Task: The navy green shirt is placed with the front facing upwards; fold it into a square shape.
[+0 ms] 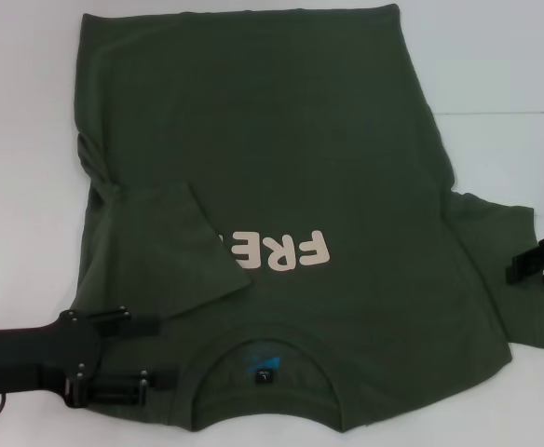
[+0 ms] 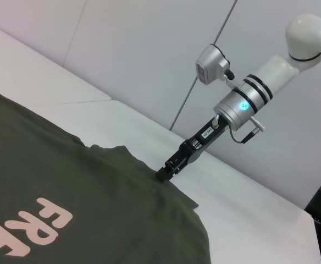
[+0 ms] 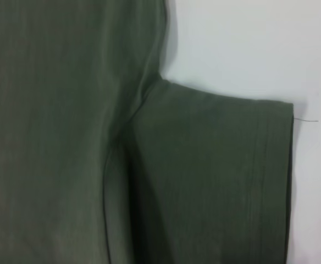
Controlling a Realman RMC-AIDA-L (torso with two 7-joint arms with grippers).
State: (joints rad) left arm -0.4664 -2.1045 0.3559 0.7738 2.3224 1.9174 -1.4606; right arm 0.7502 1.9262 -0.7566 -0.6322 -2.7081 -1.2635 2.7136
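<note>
The navy green shirt (image 1: pixel 281 158) lies flat on the white table (image 1: pixel 496 65), front up, with its collar (image 1: pixel 265 349) toward me. Its left sleeve (image 1: pixel 174 251) is folded in over the chest and hides part of the pale "FREE!" lettering (image 1: pixel 286 250). My left gripper (image 1: pixel 165 352) is open and empty, raised over the left shoulder beside the collar. My right gripper (image 1: pixel 512 273) is at the outer edge of the right sleeve (image 1: pixel 496 233), which lies spread out. In the left wrist view the right gripper (image 2: pixel 163 175) touches that sleeve's tip. The right wrist view shows the flat sleeve (image 3: pixel 215 176).
A small dark label (image 1: pixel 265 376) sits inside the collar. White table surface shows on both sides of the shirt and beyond its hem at the far side. A table seam (image 1: pixel 505 114) runs at the far right. A grey wall (image 2: pixel 149 49) stands behind the table.
</note>
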